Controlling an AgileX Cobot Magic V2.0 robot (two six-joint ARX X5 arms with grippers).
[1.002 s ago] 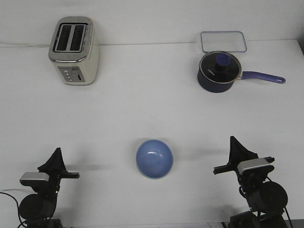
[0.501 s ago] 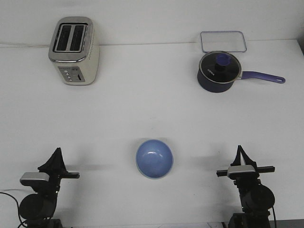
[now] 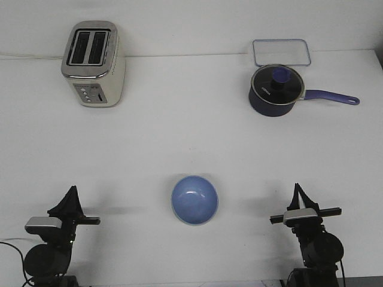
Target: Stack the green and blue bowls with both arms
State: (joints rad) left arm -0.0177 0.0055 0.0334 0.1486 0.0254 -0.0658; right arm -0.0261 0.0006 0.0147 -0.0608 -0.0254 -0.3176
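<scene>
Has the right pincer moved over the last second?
Yes. The right pincer has turned from angled to squarely facing forward and pulled back toward the table's near edge, away from the saucepan; sideways it barely shifted.

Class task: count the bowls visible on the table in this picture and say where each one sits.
1. A blue bowl sits at the near centre of the table, between the two arms.
</scene>
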